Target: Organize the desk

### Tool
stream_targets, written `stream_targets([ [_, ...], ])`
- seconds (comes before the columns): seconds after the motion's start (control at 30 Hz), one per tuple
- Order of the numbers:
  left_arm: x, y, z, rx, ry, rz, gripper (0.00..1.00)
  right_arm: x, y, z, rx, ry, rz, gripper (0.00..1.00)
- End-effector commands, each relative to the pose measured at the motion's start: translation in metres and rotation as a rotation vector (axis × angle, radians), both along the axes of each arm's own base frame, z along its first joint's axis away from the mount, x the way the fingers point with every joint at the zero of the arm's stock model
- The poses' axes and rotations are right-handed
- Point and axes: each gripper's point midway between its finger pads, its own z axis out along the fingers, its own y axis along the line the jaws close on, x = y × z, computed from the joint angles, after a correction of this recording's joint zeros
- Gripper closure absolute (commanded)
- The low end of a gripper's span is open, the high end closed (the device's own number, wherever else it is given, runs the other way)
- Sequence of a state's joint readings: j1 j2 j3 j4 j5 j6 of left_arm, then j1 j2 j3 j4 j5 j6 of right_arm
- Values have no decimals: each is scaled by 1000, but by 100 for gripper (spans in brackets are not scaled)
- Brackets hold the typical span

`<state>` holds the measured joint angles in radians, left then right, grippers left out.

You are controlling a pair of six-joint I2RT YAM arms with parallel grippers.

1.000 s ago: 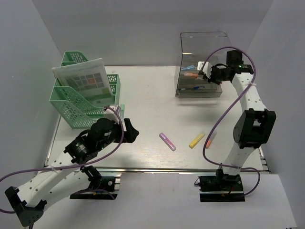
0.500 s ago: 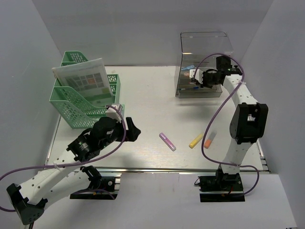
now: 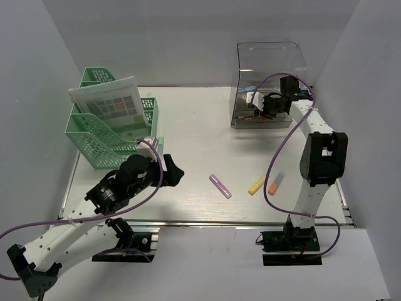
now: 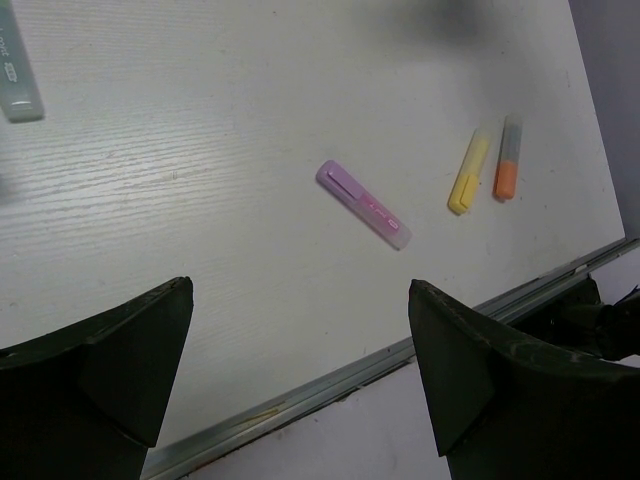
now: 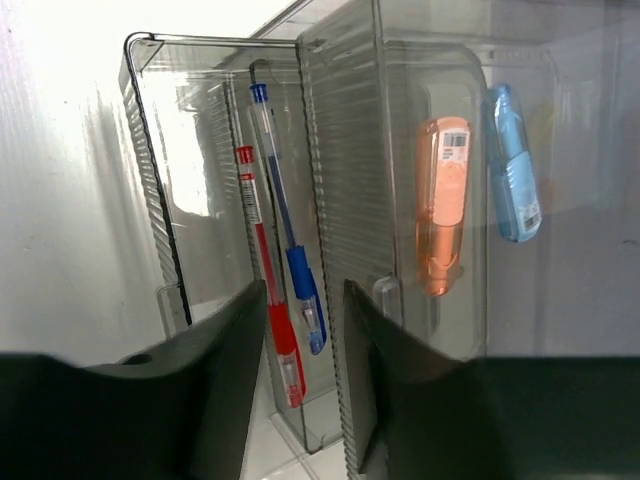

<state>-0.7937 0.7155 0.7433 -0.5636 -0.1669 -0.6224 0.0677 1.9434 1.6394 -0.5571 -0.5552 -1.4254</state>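
The desk (image 3: pixel 200 135) is a white tabletop with a silver front rail (image 4: pixel 330 375). A purple highlighter (image 3: pixel 220 186) (image 4: pixel 363 203), a yellow one (image 3: pixel 257 184) (image 4: pixel 468 171) and an orange one (image 3: pixel 274 184) (image 4: pixel 507 170) lie near the front. My left gripper (image 3: pixel 173 173) (image 4: pixel 300 290) hovers open and empty left of the purple one. My right gripper (image 3: pixel 258 103) (image 5: pixel 302 295) is over the clear organizer (image 3: pixel 263 88), jaws a narrow gap apart and empty. Inside are a red pen (image 5: pixel 265 270), a blue pen (image 5: pixel 290 240), an orange highlighter (image 5: pixel 443 200) and a blue one (image 5: pixel 513 165).
A green mesh file tray (image 3: pixel 113 128) holding a printed sheet (image 3: pixel 113 103) stands at the back left. A pale green marker (image 4: pixel 18 70) lies near the tray. Grey walls enclose the desk on three sides.
My right gripper has moved left and down to the clear organizer. My left arm has barely shifted.
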Motion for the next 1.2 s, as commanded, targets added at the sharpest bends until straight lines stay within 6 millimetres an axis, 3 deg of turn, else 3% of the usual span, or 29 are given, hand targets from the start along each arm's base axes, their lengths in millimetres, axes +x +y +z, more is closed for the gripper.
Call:
stream_targets([
  [0.0, -2, 1, 8, -25, -4, -2, 2, 1, 7, 23, 44, -48, 14, 63],
  [0.03, -3, 0, 9, -31, -5, -2, 2, -3, 7, 33, 67, -43, -1, 67],
  [0.07, -3, 0, 11, -34, -8, -4, 2, -7, 11, 41, 93, -40, 0, 85],
  [0.1, -4, 0, 13, -41, -12, -7, 2, -14, 15, 48, 138, -26, 11, 95],
  [0.13, -4, -1, 13, -47, -13, -10, 2, -26, 18, 60, 169, -12, 7, 100],
  [0.2, -4, -3, 14, -59, -16, -17, 2, -52, 26, 63, 221, 36, 63, 100],
  [0.23, -4, -4, 12, -60, -13, -19, 2, -75, 26, 49, 203, 111, 106, 100],
  [0.3, -4, -8, 8, -66, -6, -30, 2, -102, 28, 26, 186, 215, 157, 100],
  [0.4, -4, -11, 7, -74, -1, -39, 2, -123, 21, -14, 139, 354, 144, 100],
  [0.43, -4, -12, 6, -73, 1, -40, 2, -123, 19, -22, 132, 369, 124, 100],
  [0.5, -3, -11, 5, -68, 2, -38, 2, -102, 7, -32, 98, 309, 35, 100],
  [0.53, -3, -11, 5, -66, 5, -38, 2, -105, 5, -47, 86, 316, 16, 100],
  [0.57, -3, -11, 5, -66, 4, -37, 2, -90, 1, -48, 63, 246, -9, 100],
  [0.63, -3, -10, 2, -59, 10, -32, 2, -85, -1, -56, 63, 234, -64, 100],
  [0.67, -2, -11, 2, -62, 8, -30, 2, -70, -4, -53, 73, 192, -114, 100],
  [0.8, -1, -13, -2, -62, 20, -30, 2, -46, -14, -57, 78, 86, -220, 100],
  [1.03, 2, -16, -2, -51, 24, -33, 2, -14, -31, -49, 49, -58, -323, 100],
  [1.17, 3, -17, -3, -47, 25, -35, 2, 1, -31, -33, 70, -134, -339, 100],
])
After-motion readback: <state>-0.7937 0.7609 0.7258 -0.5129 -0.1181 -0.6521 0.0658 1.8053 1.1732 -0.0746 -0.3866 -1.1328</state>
